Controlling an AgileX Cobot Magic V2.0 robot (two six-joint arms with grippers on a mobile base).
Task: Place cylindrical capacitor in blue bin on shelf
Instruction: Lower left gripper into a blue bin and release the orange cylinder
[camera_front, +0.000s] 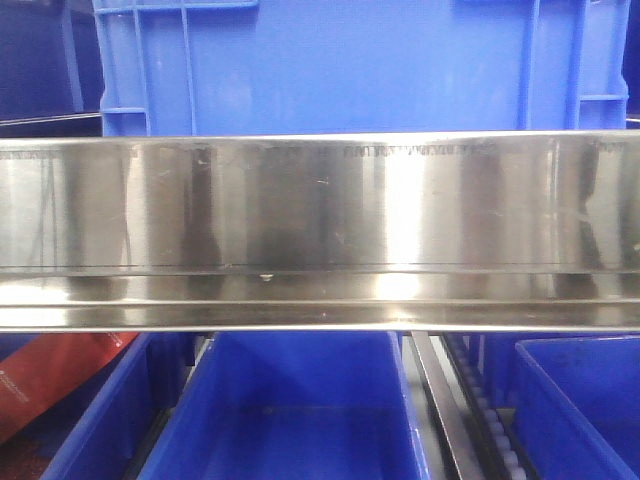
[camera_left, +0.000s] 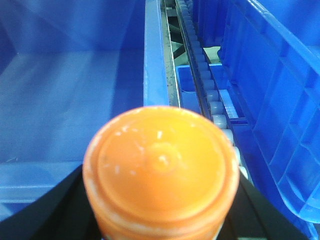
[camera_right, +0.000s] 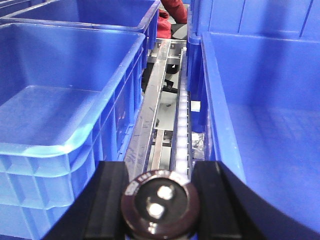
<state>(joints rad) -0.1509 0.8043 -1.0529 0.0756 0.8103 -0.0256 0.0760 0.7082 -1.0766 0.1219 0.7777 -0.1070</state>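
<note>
The cylindrical capacitor is a dark brown-black stub with two bright terminals on its flat top. My right gripper is shut on it, a black finger on each side. It hangs over the gap between a blue bin on the left and another blue bin on the right. My left gripper is shut on an orange-capped cylinder, beside the wall of a blue bin. The shelf's shiny steel rail crosses the front view, where neither gripper shows.
A white roller track and a steel rail run between the bins. A large blue crate sits above the shelf rail, and blue bins stand below it. Something red lies at the lower left.
</note>
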